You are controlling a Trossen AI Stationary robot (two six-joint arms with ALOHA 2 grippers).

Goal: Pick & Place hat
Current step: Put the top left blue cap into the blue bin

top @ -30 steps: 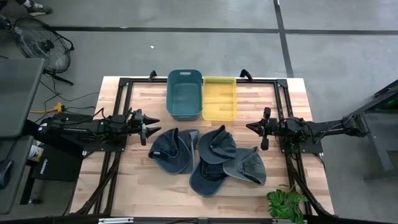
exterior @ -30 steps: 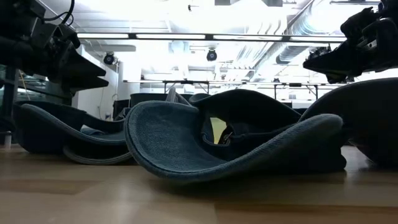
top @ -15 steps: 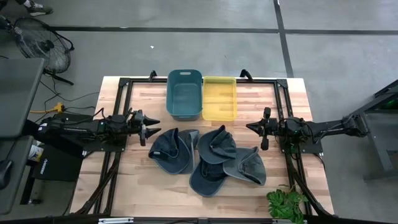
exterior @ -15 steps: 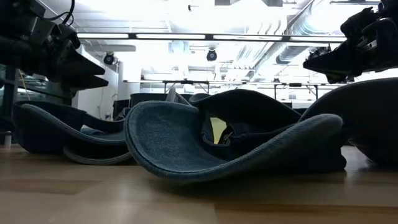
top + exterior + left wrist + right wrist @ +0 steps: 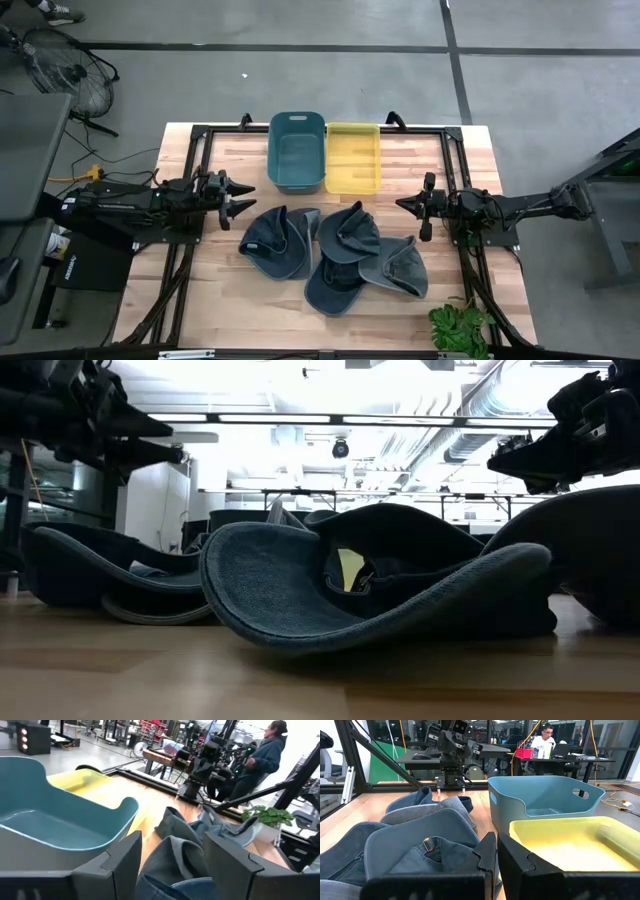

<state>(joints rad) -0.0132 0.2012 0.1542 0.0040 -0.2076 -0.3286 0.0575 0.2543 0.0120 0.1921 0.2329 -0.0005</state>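
The left gripper (image 5: 243,201) hangs over the left side of the pale wooden table (image 5: 230,290), fingers spread apart and holding nothing. Just beside its tips, on the boards toward the table's middle, lies the nearest dark blue denim hat (image 5: 272,243), crumpled, with its brim turned up. It sits a little nearer the front edge than the gripper, and another hat is touching it. From the left wrist view that hat (image 5: 172,865) fills the gap between the two dark fingers (image 5: 120,865), with the teal plastic bin (image 5: 55,827) close alongside. More denim hats (image 5: 362,258) are heaped against it, overlapping across the table's centre. Behind the heap stand the teal bin (image 5: 296,152) and a yellow plastic bin (image 5: 353,158), side by side. Over on the right, the right gripper (image 5: 403,204) waits clenched and empty, pointing at the pile. A person (image 5: 260,762) stands in the room beyond the table.
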